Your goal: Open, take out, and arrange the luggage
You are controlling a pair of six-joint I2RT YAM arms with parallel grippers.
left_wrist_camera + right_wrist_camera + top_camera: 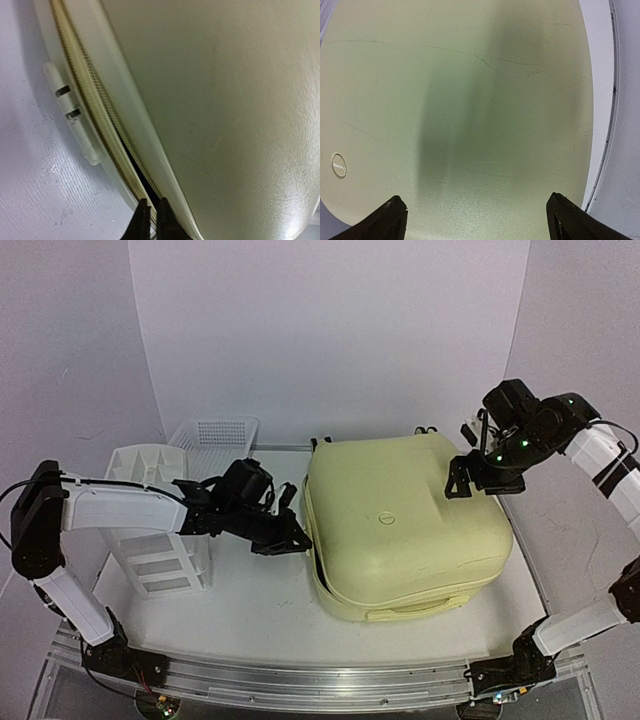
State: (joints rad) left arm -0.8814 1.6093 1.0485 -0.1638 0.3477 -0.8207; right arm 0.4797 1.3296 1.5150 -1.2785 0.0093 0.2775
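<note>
The pale-yellow luggage [405, 520] lies flat on the table with its lid down. My left gripper [290, 540] is at the middle of its left side. In the left wrist view the black fingers [142, 222] are pinched together on the zipper seam [107, 125] between lid and base, and a dark gap runs along the seam just beyond them. My right gripper [470, 480] hovers over the lid's far right part. It is wide open and empty, with only the scuffed lid [470, 100] between its fingertips [395, 215].
A white plastic drawer unit [150, 530] stands at the left, under my left arm. A white mesh basket [215, 435] sits behind it. A pale side handle [70, 115] sticks out of the luggage's lower shell. The table's right edge [612, 125] runs close to the luggage.
</note>
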